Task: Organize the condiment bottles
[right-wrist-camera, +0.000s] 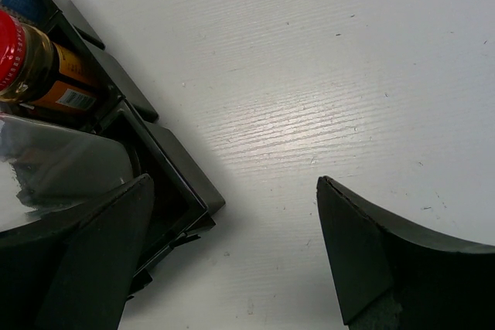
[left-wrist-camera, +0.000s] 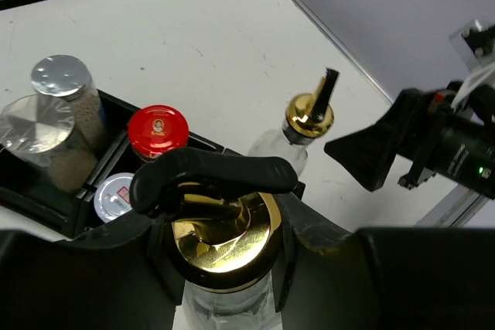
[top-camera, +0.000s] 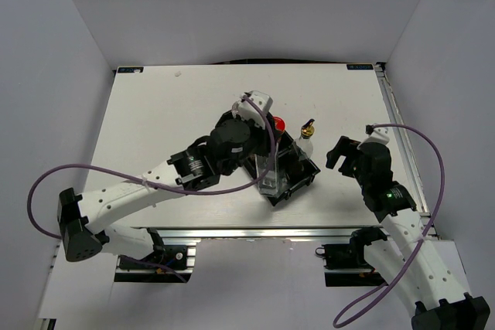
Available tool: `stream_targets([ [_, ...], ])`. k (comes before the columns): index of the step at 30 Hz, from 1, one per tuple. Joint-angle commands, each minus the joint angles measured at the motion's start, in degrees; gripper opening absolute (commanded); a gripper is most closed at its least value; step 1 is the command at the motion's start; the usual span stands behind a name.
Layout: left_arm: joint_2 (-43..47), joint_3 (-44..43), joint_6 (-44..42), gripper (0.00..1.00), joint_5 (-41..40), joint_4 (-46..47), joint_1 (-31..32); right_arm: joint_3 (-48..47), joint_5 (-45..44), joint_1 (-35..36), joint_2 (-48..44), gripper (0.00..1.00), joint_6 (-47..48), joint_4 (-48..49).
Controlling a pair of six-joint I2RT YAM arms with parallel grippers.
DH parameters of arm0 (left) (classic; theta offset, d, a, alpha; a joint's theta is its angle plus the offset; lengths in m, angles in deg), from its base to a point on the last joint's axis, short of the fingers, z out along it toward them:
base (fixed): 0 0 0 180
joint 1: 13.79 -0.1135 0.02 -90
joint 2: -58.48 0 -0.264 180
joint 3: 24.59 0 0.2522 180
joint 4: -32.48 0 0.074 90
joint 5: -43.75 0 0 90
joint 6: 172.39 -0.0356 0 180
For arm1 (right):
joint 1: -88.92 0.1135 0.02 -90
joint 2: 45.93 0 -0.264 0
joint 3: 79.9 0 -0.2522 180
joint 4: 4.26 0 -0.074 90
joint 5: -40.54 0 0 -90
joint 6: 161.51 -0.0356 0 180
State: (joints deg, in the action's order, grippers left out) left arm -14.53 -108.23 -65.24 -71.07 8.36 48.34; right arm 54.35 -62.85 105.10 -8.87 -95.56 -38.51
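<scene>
**A:** Left arm status?

**B:** The left gripper (left-wrist-camera: 224, 264) is clamped on a tall glass bottle (left-wrist-camera: 223, 231) at the neck, just under the gold cap. The bottle is held upright over the near end compartment of the black tray (right-wrist-camera: 186, 191). Whether its base is seated can't be told.

**A:** Right arm?

**B:** The right gripper (right-wrist-camera: 233, 182) is spread wide with nothing held. It's parked over the bare table (right-wrist-camera: 309, 75), just beside the tray corner.

**A:** Rest of the set?

**B:** The silver-capped shakers (left-wrist-camera: 35, 125) are seen in the far compartment. The red-capped jar (left-wrist-camera: 158, 130) and the small jar (left-wrist-camera: 115, 195) with the white-and-red lid are in the next one. The second glass bottle (left-wrist-camera: 308, 117) is seen just past the tray rim, but in or out can't be told.

**A:** How should the placing be done?

**B:**
- A straight vertical descent is advised, with the bottle centred between the compartment walls.
- With a neck grip on glass, swing and slip are likely, so a slow move is called for.
- The spout should be steered clear of the red-capped jar.
- Release should be made only once the base is judged flat on the floor.
- Then the jaws should be opened gently and drawn straight up past the spout.

**A:** Anything readable?

**B:** No brand can be made out.
- An emblem is printed on the red cap, but it's not legible.
- An orange label with a white patch is seen on that jar from the right wrist, and the print is too small.
- The red print on the small jar's lid is unreadable.
</scene>
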Motion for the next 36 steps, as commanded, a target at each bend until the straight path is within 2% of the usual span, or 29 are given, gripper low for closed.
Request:
stream_targets([
  [1,-0.6,-3.3,-1.8,0.0,0.5,6.6,2.4,0.6,-0.3,-0.2,-1.0,0.89,-0.5,1.0],
  [11,-1.0,0.7,-5.8,0.0,2.1,14.9,3.5,0.7,0.0,-0.2,-2.6,0.89,-0.4,1.1],
  [17,-2.2,2.7,-11.4,0.0,3.8,18.8,3.5,0.9,0.6,-0.1,-2.7,0.89,-0.2,1.2],
  [36,-6.0,5.0,-14.4,0.0,1.7,23.4,3.5,1.1,2.0,-0.2,-2.8,0.89,0.1,1.5],
])
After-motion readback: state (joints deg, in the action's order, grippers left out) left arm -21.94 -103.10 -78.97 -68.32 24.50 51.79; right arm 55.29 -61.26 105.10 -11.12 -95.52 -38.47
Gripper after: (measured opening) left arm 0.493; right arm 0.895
